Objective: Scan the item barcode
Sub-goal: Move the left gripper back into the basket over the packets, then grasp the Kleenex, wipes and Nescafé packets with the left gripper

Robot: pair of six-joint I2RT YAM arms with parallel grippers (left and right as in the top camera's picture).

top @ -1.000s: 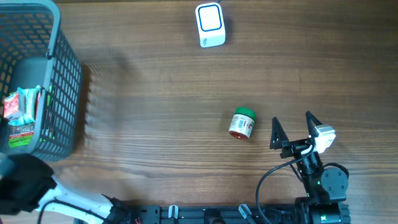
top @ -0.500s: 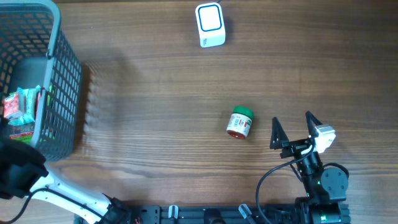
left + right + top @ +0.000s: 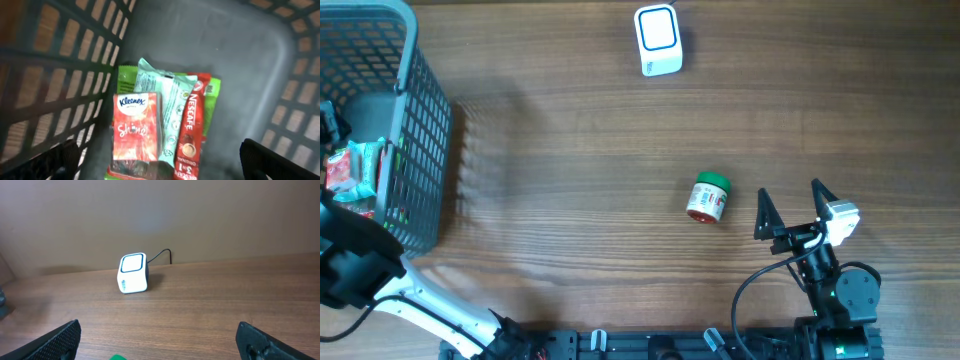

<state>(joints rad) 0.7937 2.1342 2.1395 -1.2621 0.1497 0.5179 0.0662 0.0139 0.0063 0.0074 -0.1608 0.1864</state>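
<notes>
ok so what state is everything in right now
basket, upright, holding packets
kleenex pack, lying flat on top of the pile
nescafe sachet, lying flat in the pile
jar, on its side, green lid on
scanner, standing upright, untouched
left jaws, open, empty, over the basket
right jaws, open, empty

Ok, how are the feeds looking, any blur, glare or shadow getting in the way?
Overhead: evenly lit and sharp, only a faint streaky shadow on the table beside the basket. Left wrist: dim inside the basket, slightly soft, yet the Kleenex pack and Nescafe sachet labels read. Right wrist: scanner crisp, no glare, a pale glow on the wall behind it.
</notes>
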